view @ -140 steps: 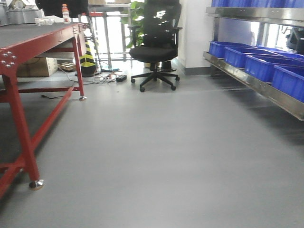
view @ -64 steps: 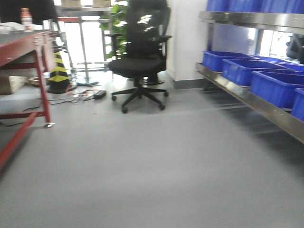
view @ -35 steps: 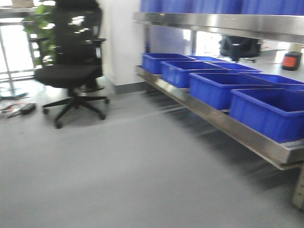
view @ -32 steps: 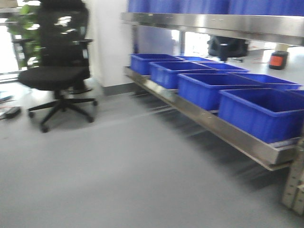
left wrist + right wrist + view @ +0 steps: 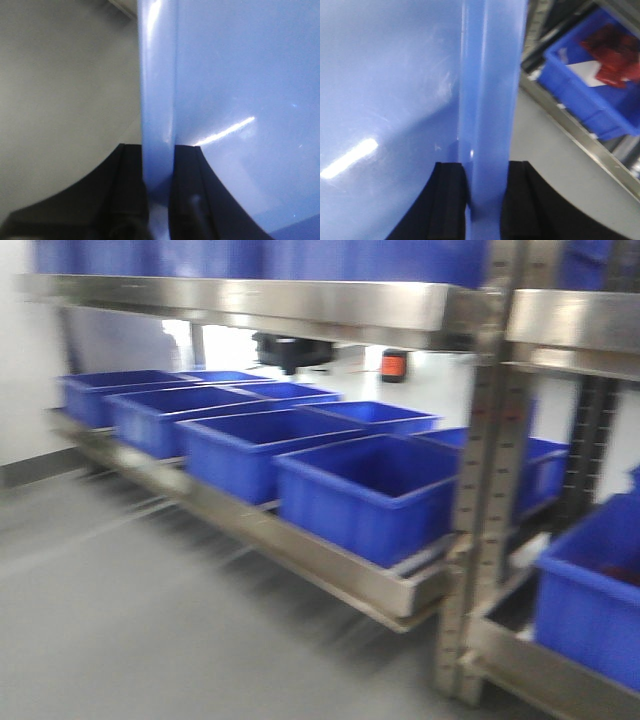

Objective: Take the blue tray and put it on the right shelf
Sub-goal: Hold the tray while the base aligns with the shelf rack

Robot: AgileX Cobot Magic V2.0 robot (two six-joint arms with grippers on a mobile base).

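The blue tray (image 5: 235, 100) is glossy light periwinkle and fills the right of the left wrist view. My left gripper (image 5: 159, 170) is shut on its left rim, one black finger on each side of the rim. In the right wrist view the blue tray (image 5: 385, 90) fills the left, and my right gripper (image 5: 487, 185) is shut on its right rim. The tray is held off the grey floor. The right shelf (image 5: 310, 545), shiny stainless steel with a wide front lip, runs across the front view. Neither gripper nor the tray shows in the front view.
Several deep dark-blue bins (image 5: 365, 495) stand in a row on the steel shelf. A perforated metal upright (image 5: 485, 480) stands at the right. An upper steel shelf (image 5: 260, 300) runs above. A blue bin with red contents (image 5: 600, 70) sits on a low shelf. Grey floor (image 5: 130, 640) lies in front.
The view has swung right: the red-framed table and black office chair have left the frame, and the steel shelf with blue bins now fills it, much closer.
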